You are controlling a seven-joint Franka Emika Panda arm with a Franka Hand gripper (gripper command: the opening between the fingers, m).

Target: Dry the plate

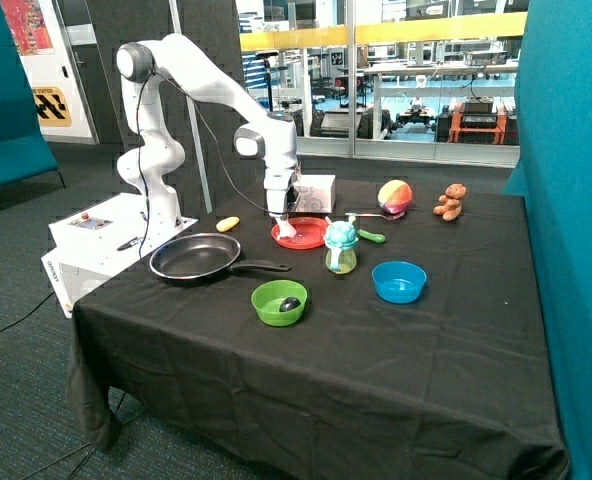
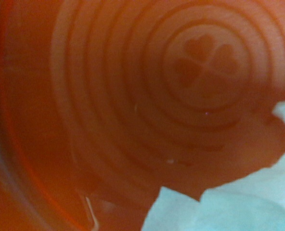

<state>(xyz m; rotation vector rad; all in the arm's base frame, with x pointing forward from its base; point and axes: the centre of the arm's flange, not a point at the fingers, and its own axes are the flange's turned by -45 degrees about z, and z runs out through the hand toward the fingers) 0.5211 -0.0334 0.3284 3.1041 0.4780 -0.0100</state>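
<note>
Nearest the table's front edge sat a green bowl (image 1: 279,301) with a small dark object in it, and beside it a blue bowl (image 1: 399,281), both round and smooth like moulded plastic. Behind them lay a black frying pan (image 1: 196,257), its handle running toward a clear sippy cup (image 1: 341,247) with a teal lid. Just beyond that was the plate (image 1: 306,233), red, round and shallow, lying flat on the black tablecloth (image 1: 306,390) between the pan and the cup; being round, it had no long axis, and its face pointed straight up. I, the gripper (image 1: 285,222), hung down over the plate's rim on the pan side, with a pale crumpled cloth (image 1: 288,233) under my tip against the plate; whether my jaws were clamped on it I cannot tell. From my wrist, the plate (image 2: 133,96) filled the view with raised concentric rings around a clover-like embossed mark, and the wrinkled white cloth (image 2: 234,197) covered one corner of it. Farther back stood a white box (image 1: 316,192), a yellow piece (image 1: 227,224), a multicoloured ball (image 1: 394,196) and a brown teddy bear (image 1: 451,201).
</note>
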